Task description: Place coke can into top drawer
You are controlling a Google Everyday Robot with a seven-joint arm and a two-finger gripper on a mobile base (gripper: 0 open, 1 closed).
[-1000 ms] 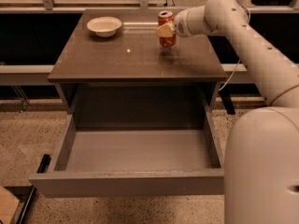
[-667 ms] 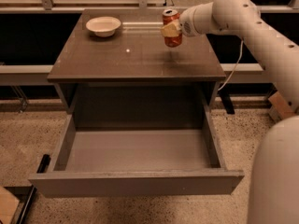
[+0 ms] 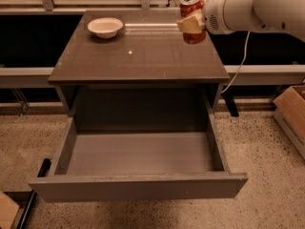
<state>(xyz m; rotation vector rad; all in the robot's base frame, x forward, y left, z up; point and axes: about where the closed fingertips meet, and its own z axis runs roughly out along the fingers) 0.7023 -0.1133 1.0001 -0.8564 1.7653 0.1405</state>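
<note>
Above the cabinet's (image 3: 138, 56) back right corner, the can (image 3: 191, 6) now hangs higher and nearer the right edge than a moment ago, clear of the top. The gripper (image 3: 193, 24) is clamped around its middle, one tan finger (image 3: 188, 25) across the front. The can is red with a silver top and stands nearly upright. Below the cabinet top, the drawer (image 3: 138, 187) is pulled fully out. The bowl (image 3: 105, 26) sits at the back left.

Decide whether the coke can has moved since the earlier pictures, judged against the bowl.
Yes. Gripped by the tool above the cabinet's right rear, the coke can has shifted up and right from the bowl.
</note>
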